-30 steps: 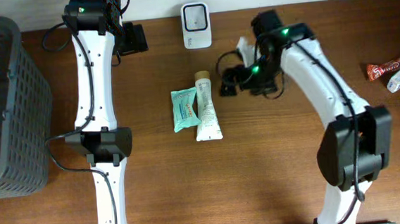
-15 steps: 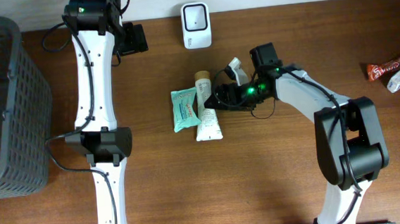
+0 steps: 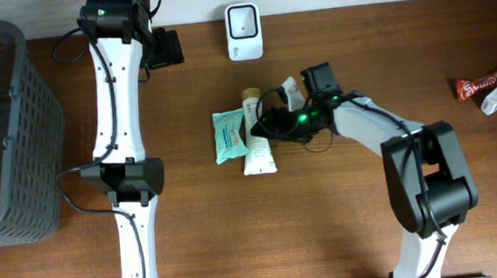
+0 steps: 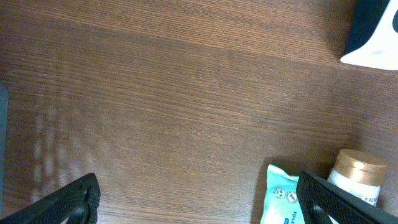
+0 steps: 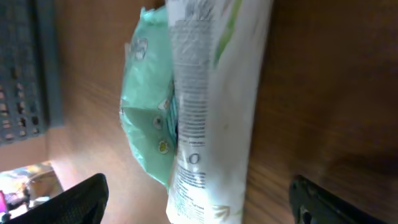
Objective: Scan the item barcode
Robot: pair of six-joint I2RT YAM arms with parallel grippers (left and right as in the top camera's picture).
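Right gripper (image 3: pixel 263 126): jaws wide, low over the tube, fingers (image 5: pixel 78 200) on either side of it, no grip seen.
Left gripper (image 3: pixel 168 48): jaws wide, holding nothing, near far table edge, left of scanner.
Tube (image 3: pixel 257 140): white, flat on table (image 3: pixel 324 221), print up, gold cap (image 4: pixel 357 170) toward scanner.
Packet (image 3: pixel 229 136): teal, flat, touching tube's left side.
Scanner (image 3: pixel 242 20): white, at far edge, apart from tube.
Basket (image 3: pixel 7 130): grey, far left.
Snacks (image 3: pixel 486 83): two wrappers, far right, well apart from the rest.
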